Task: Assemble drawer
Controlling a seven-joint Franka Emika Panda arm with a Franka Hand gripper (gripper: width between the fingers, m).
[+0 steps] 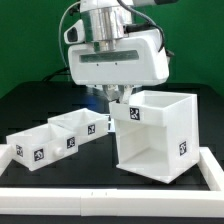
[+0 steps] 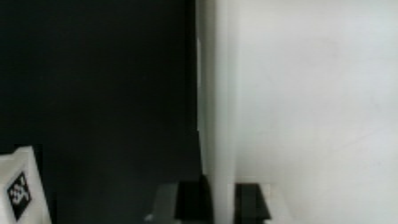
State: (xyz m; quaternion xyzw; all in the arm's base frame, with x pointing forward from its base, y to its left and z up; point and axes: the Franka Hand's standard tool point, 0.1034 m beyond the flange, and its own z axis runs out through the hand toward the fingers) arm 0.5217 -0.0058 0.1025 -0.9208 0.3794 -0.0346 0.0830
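gripper (image 2: 215, 192): closed on the casing's side wall, one finger each side, no gap showing in the wrist view.
casing (image 1: 152, 140): standing on the table (image 1: 30, 105); top edge of one wall is between the jaws, and the rest of the box spreads away to one side of them.
step, judged: moving the casing into position before the trays go in. Pinch deep on the wall and move slow and level, or the hollow box twists about the grip.
nearer tray (image 1: 82, 127): just beside the jaws, outside the gripped wall; gets bumped if the casing slides that way.
farther tray (image 1: 35, 146): beyond the nearer one, touching it or almost, can't tell.
border rail (image 1: 100, 190): well apart from the jaws, along the table edge; limits how far the casing can slide.
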